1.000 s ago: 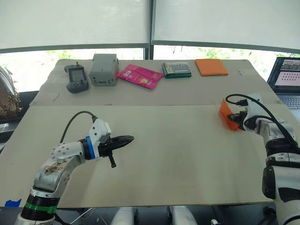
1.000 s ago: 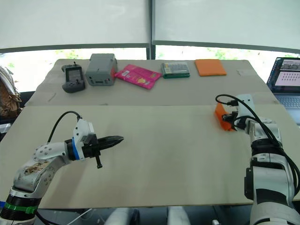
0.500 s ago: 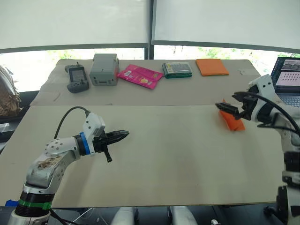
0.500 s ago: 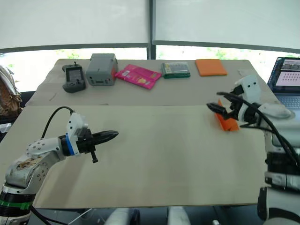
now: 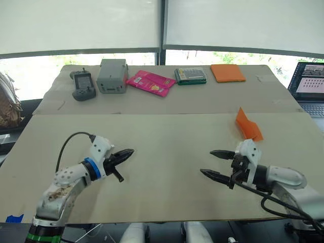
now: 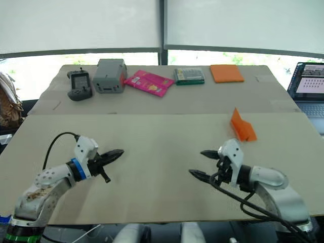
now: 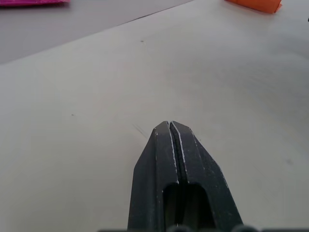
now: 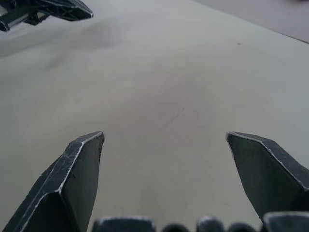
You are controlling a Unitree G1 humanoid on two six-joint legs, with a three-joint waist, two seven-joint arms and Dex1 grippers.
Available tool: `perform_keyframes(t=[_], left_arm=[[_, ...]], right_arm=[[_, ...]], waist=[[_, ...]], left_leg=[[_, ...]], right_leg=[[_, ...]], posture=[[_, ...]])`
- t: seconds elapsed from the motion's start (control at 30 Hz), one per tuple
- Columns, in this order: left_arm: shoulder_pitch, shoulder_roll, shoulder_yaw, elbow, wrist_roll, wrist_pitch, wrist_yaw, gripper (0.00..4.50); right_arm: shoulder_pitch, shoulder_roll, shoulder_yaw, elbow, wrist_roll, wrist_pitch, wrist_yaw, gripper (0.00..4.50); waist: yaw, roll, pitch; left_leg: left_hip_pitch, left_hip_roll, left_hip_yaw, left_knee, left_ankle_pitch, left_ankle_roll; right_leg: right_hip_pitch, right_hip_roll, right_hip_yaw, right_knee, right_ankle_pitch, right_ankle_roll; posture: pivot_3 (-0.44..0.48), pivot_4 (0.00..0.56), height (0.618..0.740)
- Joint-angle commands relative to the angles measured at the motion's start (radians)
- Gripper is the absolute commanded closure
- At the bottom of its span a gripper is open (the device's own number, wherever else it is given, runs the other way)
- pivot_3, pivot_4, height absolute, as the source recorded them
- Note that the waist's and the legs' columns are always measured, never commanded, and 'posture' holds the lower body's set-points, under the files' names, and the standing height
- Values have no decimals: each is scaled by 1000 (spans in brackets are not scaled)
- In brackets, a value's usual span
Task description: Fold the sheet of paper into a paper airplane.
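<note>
Two claws over the counter (image 5: 167,192), neither holding anything. The left claw (image 5: 126,152) has its fingers pressed together, tips pointing inward across the bare surface. The right claw (image 5: 215,164) has its fingers spread wide apart, aimed toward the left claw, low near the front edge.

The paper airplane (image 5: 247,125) sits on the counter's right side, beyond the right claw and well apart from it: a narrow orange folded wedge with one flap standing up. Looks folded and set down, so my read is the task is at or near its end and both arms are clear of it, still moving. The spread fingers on the right fit a release, though that's a guess.

It is far from the left claw, across most of the counter; in the left wrist view it shows as an orange sliver (image 7: 254,4) far ahead.

Back row along the far edge: remote (image 5: 82,84), grey box (image 5: 112,75), pink packet (image 5: 150,82), green case (image 5: 190,75), orange pad (image 5: 228,72). Not involved.
</note>
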Motion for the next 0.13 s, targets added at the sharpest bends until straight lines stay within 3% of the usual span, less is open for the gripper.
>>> perform_keyframes(t=[0.03,0.13], left_arm=[[31,-17,0,-42,24,-50,20,4500],[55,-16,-19,-42,16,-52,-10,4500]], right_arm=[[9,13,26,37,-48,-100,-8,48],[5,23,40,70,-62,-136,-14,48]], waist=[[0,0,0],[1,0,0]], left_leg=[[0,0,0,0,0,0],[0,0,0,0,0,0]], right_leg=[[0,0,0,0,0,0],[0,0,0,0,0,0]], posture=[[0,150,740],[0,150,740]])
